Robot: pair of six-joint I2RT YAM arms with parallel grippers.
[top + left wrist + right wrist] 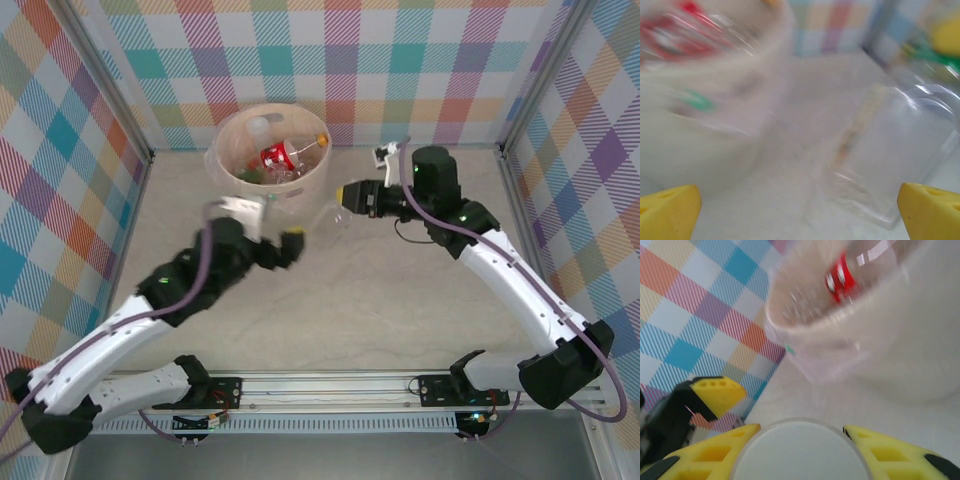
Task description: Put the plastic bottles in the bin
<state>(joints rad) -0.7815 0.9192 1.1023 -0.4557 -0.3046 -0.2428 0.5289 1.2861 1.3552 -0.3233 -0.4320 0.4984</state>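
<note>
Near the end: one clear bottle held beside the bin, several already inside.

On the table [380, 300] the cream bin [292, 190] stands at the far side and holds several plastic bottles [277, 155], red labels showing among them. By the top view the task looks mostly done, with the held bottle the one left to go in. The right arm [500, 265] reaches inward from the right, forearm level, and its right gripper [345, 195] is near the bin's right wall, at about rim height. Its jaws are clamped on either side of a clear bottle [330, 214], which still needs moving over the rim. The left arm [150, 300] stretches toward the middle, and its left gripper [292, 245] is just in front of the bin. Its jaws are spread wide with nothing between them, pointing at the held bottle.
</note>
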